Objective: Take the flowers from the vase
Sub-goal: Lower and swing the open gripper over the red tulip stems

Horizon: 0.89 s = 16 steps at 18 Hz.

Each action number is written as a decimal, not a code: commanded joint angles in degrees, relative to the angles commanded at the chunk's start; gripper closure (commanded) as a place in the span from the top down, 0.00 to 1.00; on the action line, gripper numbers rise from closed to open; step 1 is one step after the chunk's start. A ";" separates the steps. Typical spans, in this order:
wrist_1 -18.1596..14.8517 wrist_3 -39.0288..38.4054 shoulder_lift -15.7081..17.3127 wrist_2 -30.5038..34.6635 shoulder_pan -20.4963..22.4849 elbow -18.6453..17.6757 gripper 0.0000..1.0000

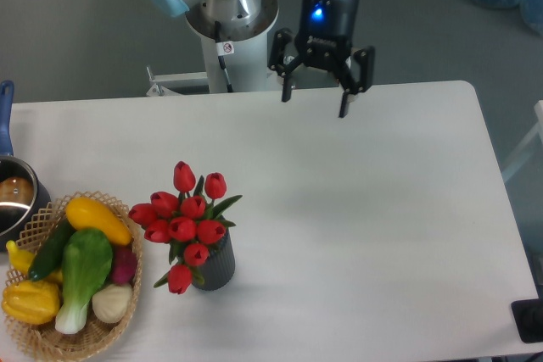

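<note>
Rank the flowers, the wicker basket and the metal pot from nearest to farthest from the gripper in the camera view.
Measured from the gripper, at the table's far edge:
1. The flowers, in the vase, front left.
2. The wicker basket, in the front-left corner.
3. The metal pot, at the left edge.

The vase [216, 265] is showing a matt, ribbed dark grey surface. The table [356, 209] is looking smooth and matt white, while the basket [38, 341] is showing rough woven wicker.
</note>
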 joint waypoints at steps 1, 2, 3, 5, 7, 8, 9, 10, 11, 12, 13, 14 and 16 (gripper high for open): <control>0.00 0.00 -0.18 0.00 -0.27 -0.26 1.00; 0.00 0.00 -0.35 0.00 -0.36 -0.61 1.00; 0.00 0.00 -0.44 0.09 -0.71 -0.96 1.00; -0.09 0.35 -0.79 2.44 -1.41 -1.41 1.00; -0.09 1.40 -1.67 6.57 -3.42 -1.15 1.00; -0.09 1.49 -2.19 8.16 -4.48 -0.88 1.00; 0.00 1.49 -2.63 9.30 -5.10 -0.71 1.00; 0.09 0.97 -2.99 8.88 -5.19 -0.62 1.00; 0.35 0.79 -3.43 8.18 -5.37 -0.62 1.00; 0.18 0.27 -3.69 6.69 -5.80 -0.53 1.00; 0.18 -0.95 -3.87 4.68 -5.90 -0.62 1.00; 0.35 -2.62 -4.30 2.83 -5.90 -0.70 1.00; 0.35 -3.43 -5.09 -1.82 -5.64 -0.79 1.00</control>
